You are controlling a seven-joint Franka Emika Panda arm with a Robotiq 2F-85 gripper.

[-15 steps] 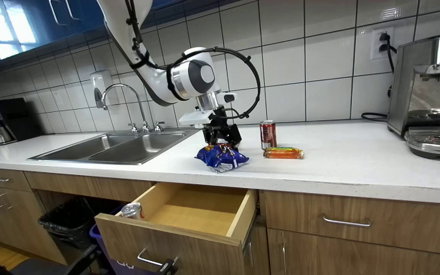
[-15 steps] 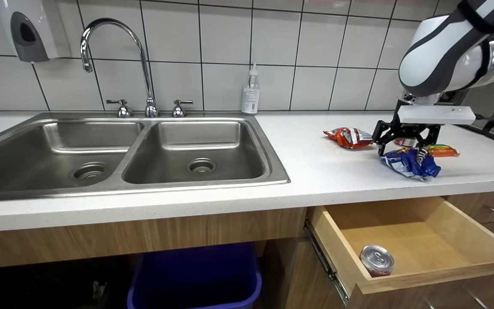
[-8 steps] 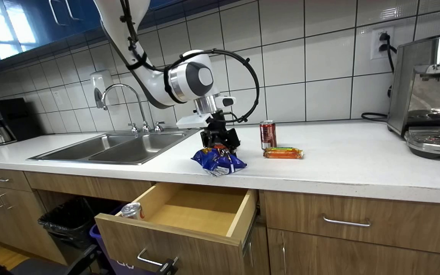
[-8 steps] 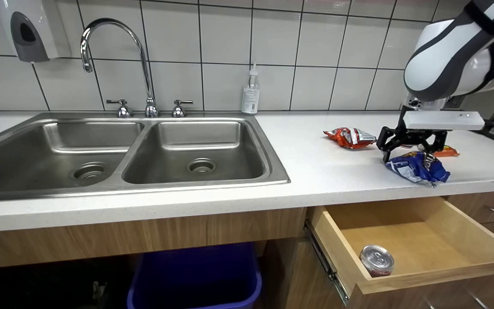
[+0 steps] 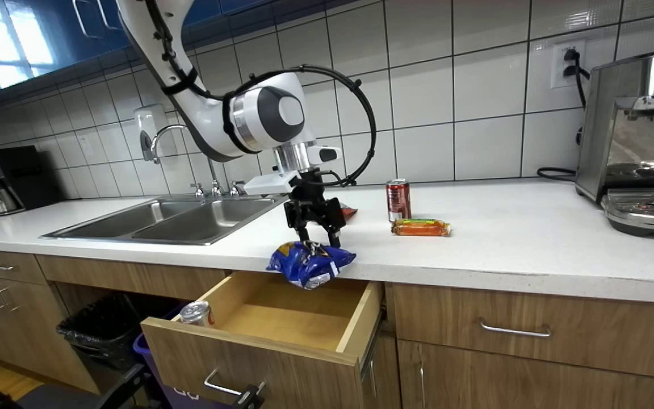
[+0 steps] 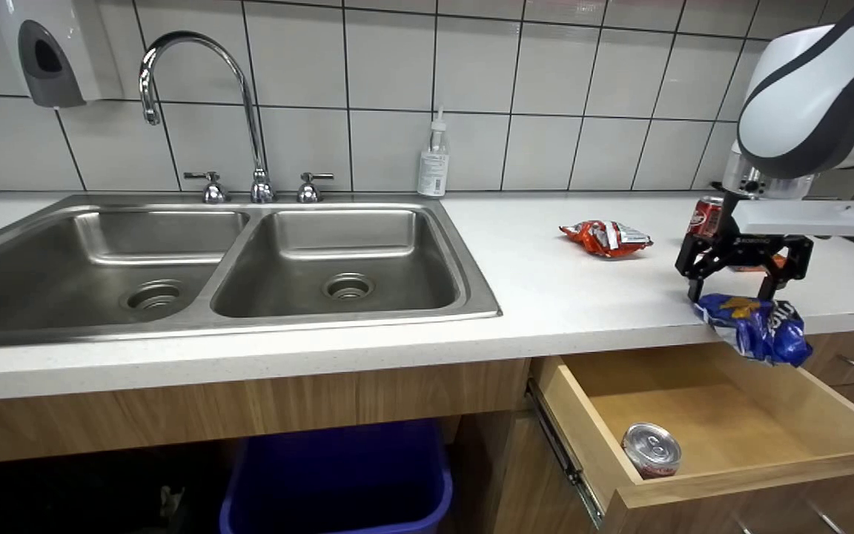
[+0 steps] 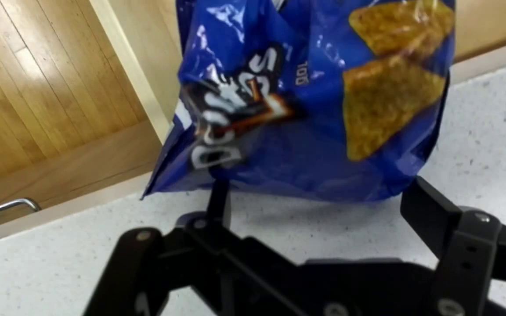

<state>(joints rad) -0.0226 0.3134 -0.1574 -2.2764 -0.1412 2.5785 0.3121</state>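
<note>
The black two-fingered gripper (image 6: 731, 291), its fingers (image 7: 428, 215) wide apart, pushes the crinkled blue foil Doritos bag (image 6: 757, 330), its broad edge left to right and its body to the near side, reaching past the white countertop (image 6: 568, 278) above the open pale-wood drawer (image 6: 731, 423).

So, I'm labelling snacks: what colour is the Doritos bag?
The Doritos bag is mostly blue, with golden-brown printed chips; clearest in the wrist view.
</note>
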